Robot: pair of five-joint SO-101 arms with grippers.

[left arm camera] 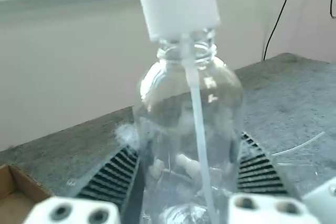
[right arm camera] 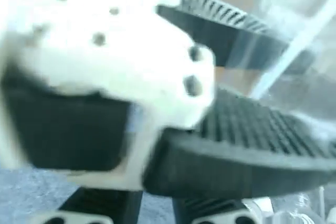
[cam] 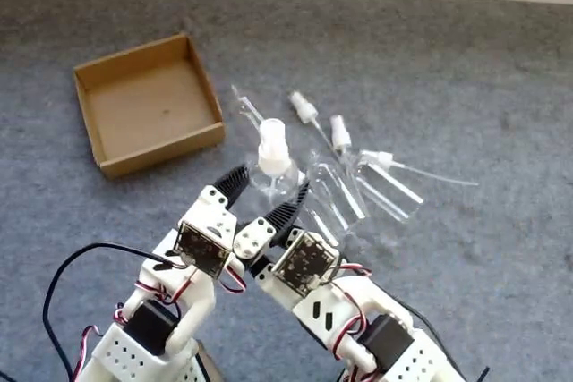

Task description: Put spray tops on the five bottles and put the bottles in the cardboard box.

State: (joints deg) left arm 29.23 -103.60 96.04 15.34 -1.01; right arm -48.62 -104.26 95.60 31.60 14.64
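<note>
The left pincer (cam: 269,183) grips one clear bottle (left arm camera: 184,108) upright, apparently to steady it while the white spray top (left arm camera: 178,3) resting on its neck is seated. At least two more bottles (cam: 338,192) and three loose spray tops (cam: 340,131) lie on the grey tabletop (cam: 466,69) beside it. One cardboard box (cam: 161,151) stands empty nearby. The right arm (cam: 309,266) sits alongside; its pincer's state cannot be told.

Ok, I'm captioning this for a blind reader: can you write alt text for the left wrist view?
A clear bottle is gripped between the black ribbed fingers of the left hand, with a white spray top sitting over its neck and the dip tube running down inside. A corner of the cardboard box lies on the grey table to one side.
</note>
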